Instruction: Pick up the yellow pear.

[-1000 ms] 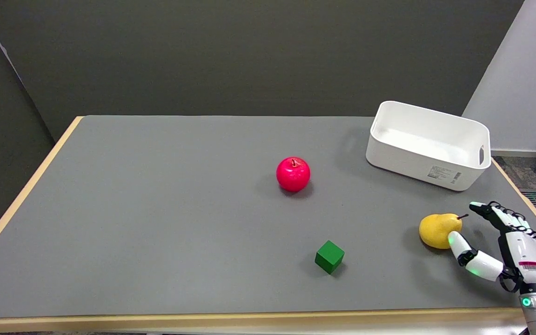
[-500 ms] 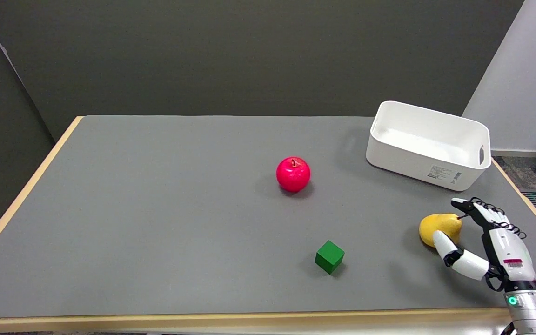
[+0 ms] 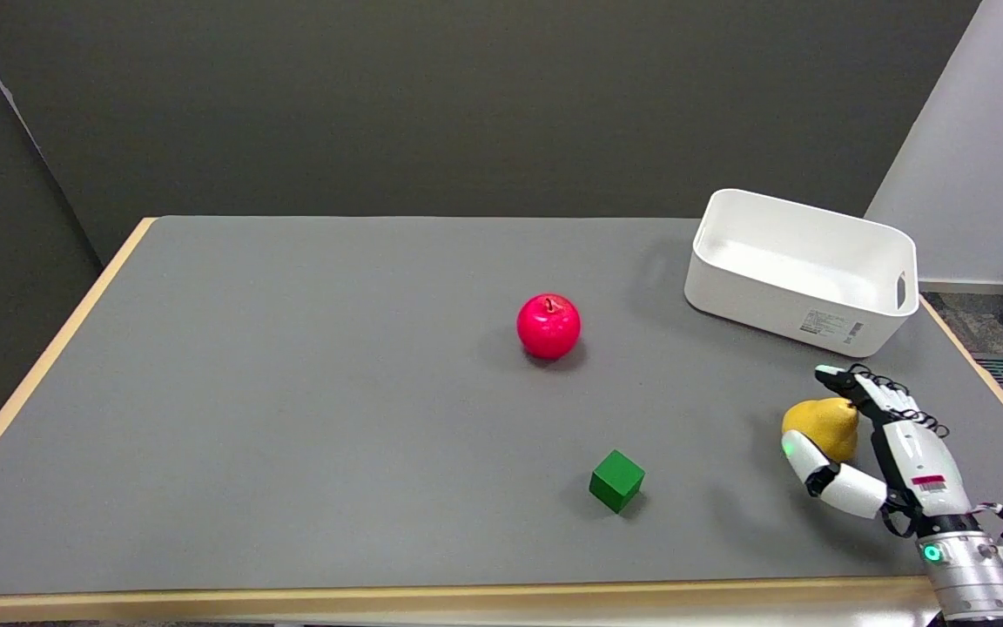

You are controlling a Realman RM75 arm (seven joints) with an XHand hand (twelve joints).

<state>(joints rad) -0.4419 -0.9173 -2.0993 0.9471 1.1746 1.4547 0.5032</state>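
Observation:
The yellow pear [image 3: 820, 424] lies on its side on the grey table [image 3: 292, 418], near the right front corner. My right hand [image 3: 898, 457] reaches in from the lower right and sits right against the pear. Its thumb [image 3: 802, 457] lies in front of the pear's near left side, while its fingers [image 3: 850, 383] arch over the far side and stem end. The fingers are spread around the fruit rather than closed on it, and the pear still rests on the table. The pear's right end is hidden behind the palm.
A white bin [image 3: 802, 270] stands behind the pear at the back right. A green cube [image 3: 616, 480] sits to the pear's left near the front edge. A red apple [image 3: 548, 326] is at the table's middle. The table's right edge runs close to the hand.
My right hand has moved left and forward over the last second, from beside the pear's stem to cupping it, thumb sliding along its near side. The pear has barely moved.

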